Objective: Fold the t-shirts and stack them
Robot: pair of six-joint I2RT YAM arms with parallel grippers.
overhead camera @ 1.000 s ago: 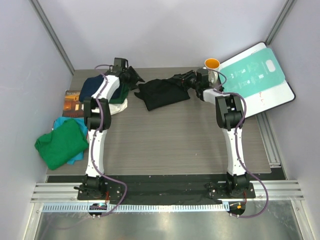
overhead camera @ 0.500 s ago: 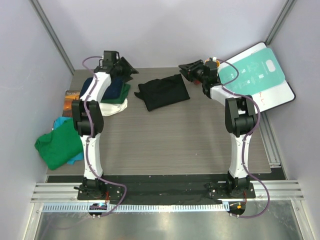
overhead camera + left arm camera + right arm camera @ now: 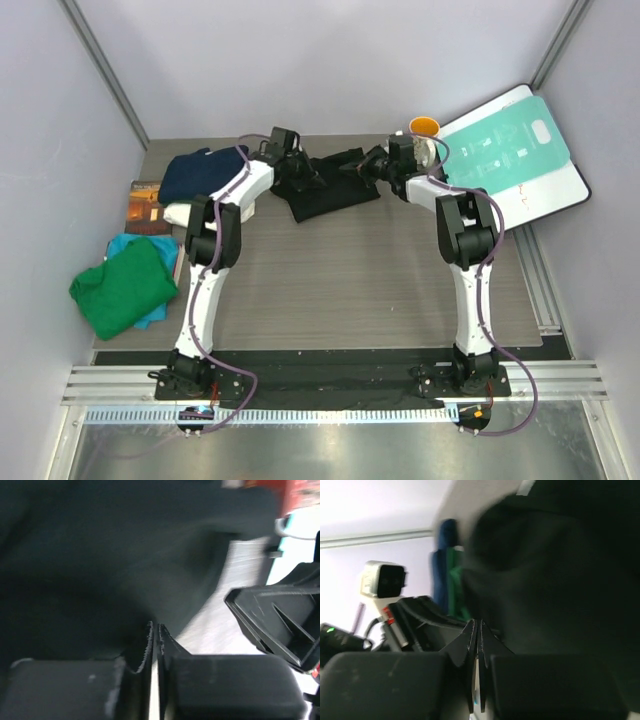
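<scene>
A black t-shirt (image 3: pixel 328 190) lies folded at the back middle of the table and fills the left wrist view (image 3: pixel 100 555) and the right wrist view (image 3: pixel 555 570). My left gripper (image 3: pixel 300 172) is above its middle, jaws pressed together (image 3: pixel 155 626) with no cloth edge at the tips. My right gripper (image 3: pixel 366 168) is above its right part, shut the same way (image 3: pixel 479 621). A navy t-shirt (image 3: pixel 195 173) tops a pile at the back left. A green t-shirt (image 3: pixel 125 287) lies over a teal one (image 3: pixel 122 243) at the left edge.
The teal-and-white board (image 3: pixel 512 152) leans at the back right, with an orange cup (image 3: pixel 424 127) beside it. A brown picture book (image 3: pixel 145 207) lies under the navy pile. Grey walls close in the left, right and back sides.
Both grippers have swung in from the back corners to above the black t-shirt. Their jaws have gone from partly open to shut.
</scene>
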